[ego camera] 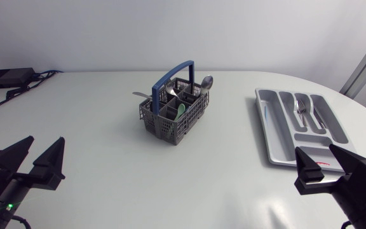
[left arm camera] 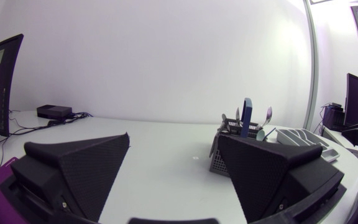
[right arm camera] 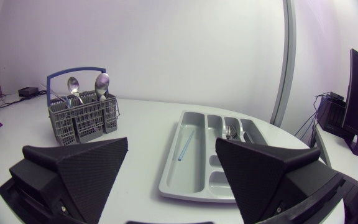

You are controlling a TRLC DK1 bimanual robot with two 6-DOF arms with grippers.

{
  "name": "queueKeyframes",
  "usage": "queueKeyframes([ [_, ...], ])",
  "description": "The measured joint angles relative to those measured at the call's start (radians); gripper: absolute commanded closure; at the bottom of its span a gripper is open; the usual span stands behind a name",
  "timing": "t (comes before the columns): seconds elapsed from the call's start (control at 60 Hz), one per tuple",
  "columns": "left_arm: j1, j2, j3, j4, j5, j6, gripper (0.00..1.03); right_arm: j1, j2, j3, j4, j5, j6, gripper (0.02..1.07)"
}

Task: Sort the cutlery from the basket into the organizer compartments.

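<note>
A grey cutlery basket with a blue handle stands mid-table, holding spoons and a pale green utensil. The grey organizer tray lies at the right with a fork and a spoon in its middle compartments and a thin blue piece in a long one. My left gripper rests open at the near left, well short of the basket. My right gripper is open by the tray's near end; the basket stands ahead and to one side.
A black box with cables sits at the table's far left corner. The curved table edge runs just behind and right of the tray.
</note>
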Motion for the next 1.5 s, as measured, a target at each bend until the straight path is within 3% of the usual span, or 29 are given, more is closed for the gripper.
queueKeyframes([
  [0.317, -0.006, 0.000, 0.000, -0.003, -0.048, 0.002, 0.08, 0.000, 0.000, 0.000, 0.000, 0.000, 0.000, 0.06],
  [0.533, -0.006, 0.016, 0.038, -0.067, -0.053, 0.012, 0.12, 0.022, 0.002, 0.002, 0.000, 0.007, 0.000, 0.07],
  [0.767, -0.023, 0.243, 0.202, -0.066, -0.053, 0.021, 0.12, 0.043, 0.195, 0.088, 0.034, 0.007, 0.000, 0.07],
  [0.983, -0.122, 0.450, 0.331, -0.093, -0.058, 0.023, 0.12, 0.076, 0.433, 0.232, 0.056, 0.029, 0.022, 0.07],
  [1.117, -0.179, 0.684, 0.503, -0.217, -0.069, 0.034, 0.12, 0.123, 0.586, 0.324, 0.008, 0.072, 0.026, 0.07],
  [1.267, -0.261, 0.943, 0.691, -0.361, -0.072, 0.129, 0.11, 0.153, 0.746, 0.429, -0.076, 0.078, 0.024, 0.07],
  [1.5, -0.354, 1.192, 0.853, -0.416, -0.072, 0.174, 0.12, 0.164, 0.859, 0.498, -0.161, -0.019, -0.027, 0.07],
])
